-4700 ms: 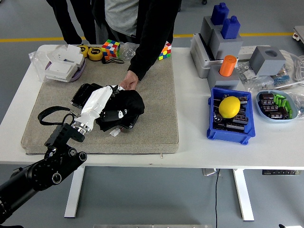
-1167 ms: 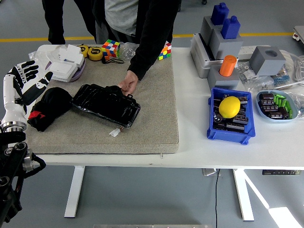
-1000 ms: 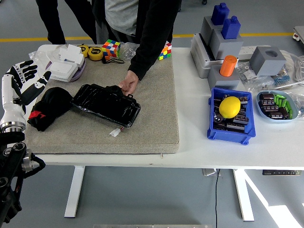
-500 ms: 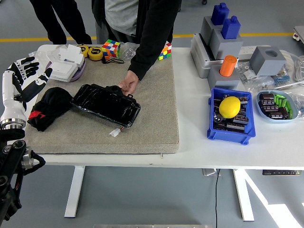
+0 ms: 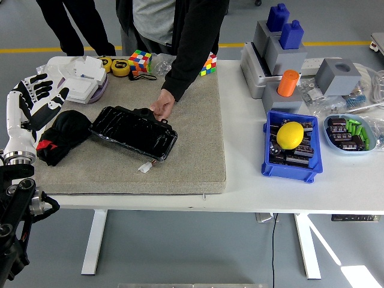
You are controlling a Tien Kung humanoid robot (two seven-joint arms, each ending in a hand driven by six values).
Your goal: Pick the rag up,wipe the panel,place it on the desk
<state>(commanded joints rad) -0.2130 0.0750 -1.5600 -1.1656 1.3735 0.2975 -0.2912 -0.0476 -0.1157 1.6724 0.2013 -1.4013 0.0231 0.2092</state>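
On the grey mat (image 5: pixel 198 120) at frame left, the rag (image 5: pixel 60 135) lies beside the panel (image 5: pixel 133 132); the left hand (image 5: pixel 33 102), fingers spread and empty, should lift clear without snagging cloth.

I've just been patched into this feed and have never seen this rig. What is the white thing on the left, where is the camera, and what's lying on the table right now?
The one camera sits high on the robot, looking down over the white table. The white and black thing at the left edge is the robot's left hand, fingers spread, holding nothing. Its right arm is out of view. Beside that hand the black rag lies on the grey mat, next to the glossy black panel. A person at the far side steadies the panel with one hand. Further right: a blue bin holding a yellow lemon-like object, and grey blocks.
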